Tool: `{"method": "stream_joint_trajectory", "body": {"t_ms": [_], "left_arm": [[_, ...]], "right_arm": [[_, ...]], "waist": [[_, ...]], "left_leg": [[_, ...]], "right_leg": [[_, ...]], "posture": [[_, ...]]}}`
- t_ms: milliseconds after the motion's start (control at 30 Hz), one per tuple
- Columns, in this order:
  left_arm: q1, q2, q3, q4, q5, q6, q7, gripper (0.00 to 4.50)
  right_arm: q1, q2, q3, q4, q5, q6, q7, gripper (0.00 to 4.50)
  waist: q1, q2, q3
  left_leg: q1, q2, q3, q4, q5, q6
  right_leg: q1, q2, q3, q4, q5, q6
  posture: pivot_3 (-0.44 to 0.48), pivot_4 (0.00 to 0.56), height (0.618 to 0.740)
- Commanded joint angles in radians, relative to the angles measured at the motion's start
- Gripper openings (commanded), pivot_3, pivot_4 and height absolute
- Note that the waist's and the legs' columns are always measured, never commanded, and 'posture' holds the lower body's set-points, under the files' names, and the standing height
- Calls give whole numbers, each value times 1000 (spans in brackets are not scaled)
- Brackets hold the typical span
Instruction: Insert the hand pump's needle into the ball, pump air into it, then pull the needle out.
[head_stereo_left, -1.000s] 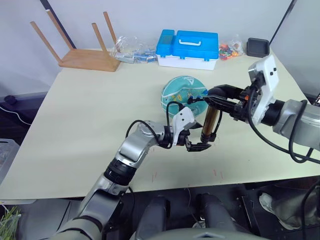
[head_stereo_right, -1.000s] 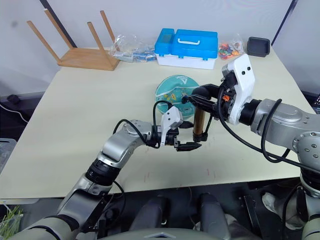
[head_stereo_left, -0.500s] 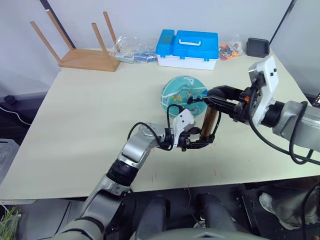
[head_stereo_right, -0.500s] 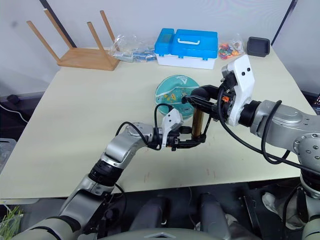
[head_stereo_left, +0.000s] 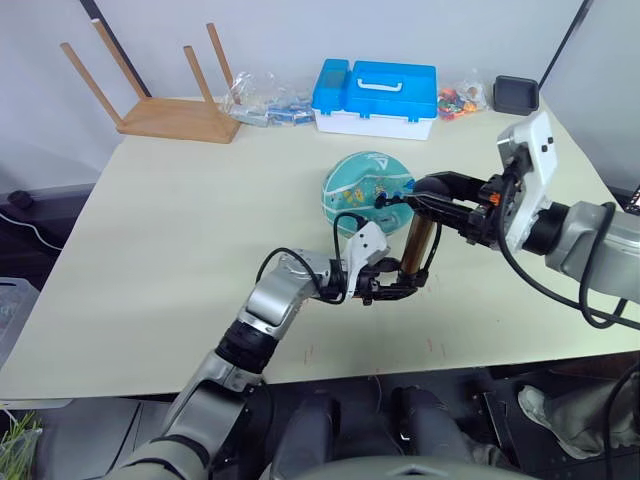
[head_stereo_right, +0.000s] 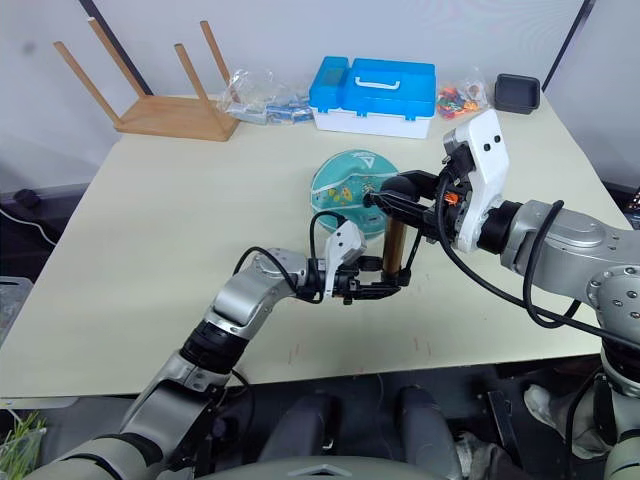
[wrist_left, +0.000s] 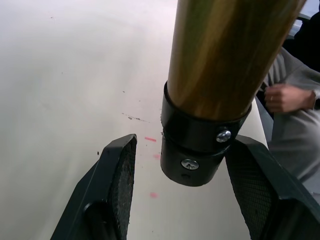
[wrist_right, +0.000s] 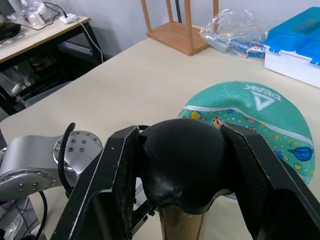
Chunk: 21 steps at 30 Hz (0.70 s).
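Left pincer (head_stereo_left: 398, 288) now flanking hand pump (head_stereo_left: 415, 246) base, right pincer (head_stereo_left: 428, 190) gripping handle

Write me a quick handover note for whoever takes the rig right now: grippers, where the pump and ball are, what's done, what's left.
Right gripper: shut on the hand pump at its black top end, holding it upright over the table.
Left gripper: open, its fingers either side of the pump's black bottom cap, not clamped.
Ball: on the table behind the pump, visibly flat.
Done: pump lifted and steadied.
Left: needle in, pump, needle out. I can't make out the needle.
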Motion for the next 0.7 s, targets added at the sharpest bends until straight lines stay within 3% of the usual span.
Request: {"method": "stream_joint_trajectory", "body": {"t_ms": [33, 533, 700], "left_arm": [[-18, -9, -1, -16, -4, -19, -7, 2834], [0, -23, 4, -41, -25, -2, -6, 2834], [-1, -21, 6, -29, -26, -6, -14, 1186]], "right_arm": [[-18, -10, -43, -30, 21, -27, -6, 2048], [-9, -17, -47, -32, 45, -30, -32, 2048], [-11, -21, -46, -25, 45, -30, -35, 2048]], "waist": [[0, 0, 0], [0, 0, 0], [0, 0, 0]], "left_leg": [[0, 0, 0, 0, 0, 0], [0, 0, 0, 0, 0, 0], [0, 0, 0, 0, 0, 0]], "right_leg": [[0, 0, 0, 0, 0, 0], [0, 0, 0, 0, 0, 0], [0, 0, 0, -1, 0, 0]], "posture": [[0, 150, 740], [0, 150, 740], [0, 150, 740]]}}
